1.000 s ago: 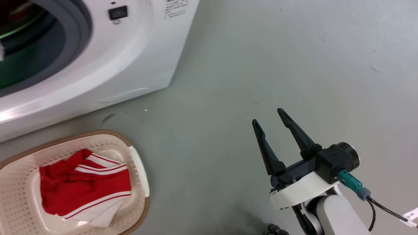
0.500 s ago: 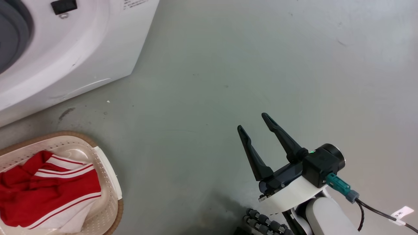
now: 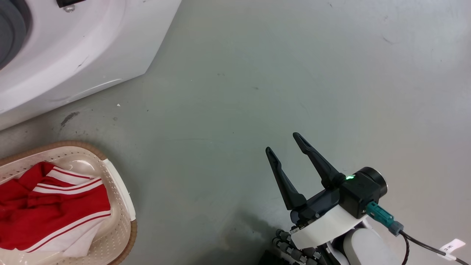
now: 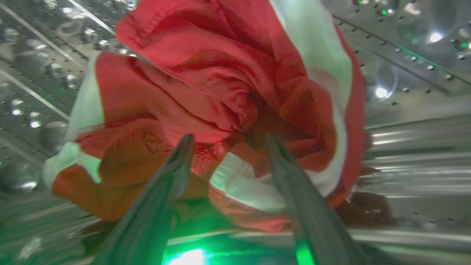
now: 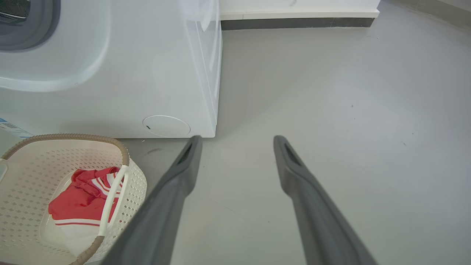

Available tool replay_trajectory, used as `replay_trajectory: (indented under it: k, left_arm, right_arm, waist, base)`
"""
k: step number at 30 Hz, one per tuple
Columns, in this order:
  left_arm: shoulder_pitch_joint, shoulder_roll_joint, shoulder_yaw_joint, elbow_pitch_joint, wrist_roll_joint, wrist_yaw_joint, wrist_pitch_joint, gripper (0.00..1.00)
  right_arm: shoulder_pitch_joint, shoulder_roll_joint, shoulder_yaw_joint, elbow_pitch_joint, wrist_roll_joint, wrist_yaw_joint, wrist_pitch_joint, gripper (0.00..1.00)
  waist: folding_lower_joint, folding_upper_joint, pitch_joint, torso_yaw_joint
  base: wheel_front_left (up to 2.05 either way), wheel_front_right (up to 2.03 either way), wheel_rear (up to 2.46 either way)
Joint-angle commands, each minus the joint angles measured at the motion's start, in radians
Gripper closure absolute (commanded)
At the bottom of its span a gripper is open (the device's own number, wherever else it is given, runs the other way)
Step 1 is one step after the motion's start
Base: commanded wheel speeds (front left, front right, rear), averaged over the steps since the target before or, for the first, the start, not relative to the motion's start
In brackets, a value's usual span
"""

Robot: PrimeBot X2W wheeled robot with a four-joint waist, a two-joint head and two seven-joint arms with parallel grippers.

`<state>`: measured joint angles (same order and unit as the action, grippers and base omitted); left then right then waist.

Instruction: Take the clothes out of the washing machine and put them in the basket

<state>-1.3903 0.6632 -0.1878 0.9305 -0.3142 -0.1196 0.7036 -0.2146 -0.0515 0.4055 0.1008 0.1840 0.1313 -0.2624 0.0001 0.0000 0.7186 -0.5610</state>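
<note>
Grey floor [image 3: 257, 73] all round, a bit scuffed close to the washer [image 3: 73, 55], which sits far left with a sliver of its grey door seal [image 3: 9, 29] showing. Basket [image 3: 119, 221] is on the floor near left, just in front of the washer but not touching it. One red-and-white garment [image 3: 55, 209] is lying crumpled in the bottom of it, stripes up.

Right gripper [image 3: 282, 142] hangs over bare floor near right, well apart from the basket, jaws spread wide with nothing between them. There's a little green light on its wrist camera [image 3: 362, 191] and a teal plug [image 3: 382, 217] with a black cable running off to the right. From its own wrist view you look past the gripper [image 5: 238, 139] at the washer's side panel [image 5: 206, 73], the basket [image 5: 29, 173] to the left and a dark skirting board [image 5: 294, 24] along the far wall.

Left gripper [image 4: 230, 137] is inside the steel drum [image 4: 404, 110], jaws apart. A second garment [image 4: 220, 73], red with white trim, is bunched up right at the tips, with folds sitting between them. Can't tell if they're actually touching the cloth. Green glow on the drum under the jaws.
</note>
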Motion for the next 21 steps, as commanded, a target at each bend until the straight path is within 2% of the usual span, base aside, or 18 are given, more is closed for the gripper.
replay_trajectory:
  k: [1,5,6,7,8,15,21]
  left_arm:
    - [-0.009,-0.004,-0.003,-0.003,-0.005,0.006,0.027,0.00]
    - [0.000,-0.004,-0.005,-0.021,-0.011,0.020,0.054,0.00]
    - [0.003,-0.003,-0.006,-0.027,-0.012,0.023,0.055,0.20]
    - [0.006,-0.001,-0.007,-0.035,-0.010,0.025,0.050,0.62]
    - [0.006,0.002,-0.008,-0.043,-0.008,0.031,0.040,1.00]
    - [0.010,0.023,-0.019,-0.078,0.020,0.065,-0.049,1.00]
    - [0.014,0.051,-0.027,-0.054,0.044,0.069,-0.190,1.00]
  right_arm:
    - [0.009,0.002,0.003,-0.006,-0.005,-0.001,-0.003,0.00]
    - [0.004,0.002,0.003,-0.013,0.003,-0.001,-0.003,0.00]
    - [0.003,0.002,0.003,-0.015,0.006,-0.001,-0.003,0.00]
    - [0.003,0.002,0.003,-0.016,0.007,-0.001,-0.003,0.00]
    - [0.002,0.002,0.004,-0.017,0.008,-0.001,-0.003,0.00]
    - [-0.007,0.002,-0.002,-0.017,0.016,-0.001,-0.003,0.00]
    - [-0.028,0.002,0.003,-0.013,0.017,-0.001,-0.003,0.00]
  waist:
    - [-0.0001,0.0000,0.003,0.001]
    - [-0.0001,0.0000,0.007,0.001]
    - [-0.0001,0.0000,0.008,0.001]
    - [-0.0001,0.0000,0.008,0.000]
    - [-0.0001,0.0000,0.009,0.000]
    - [-0.0001,0.0000,0.011,-0.004]
    - [-0.0001,0.0000,0.001,-0.011]
  base:
    - [0.00,0.00,0.00]
    - [0.00,0.00,0.00]
    - [0.00,0.00,0.00]
    - [0.00,0.00,0.00]
    - [0.00,0.00,0.00]
    - [0.00,0.00,0.00]
    - [0.00,0.00,0.00]
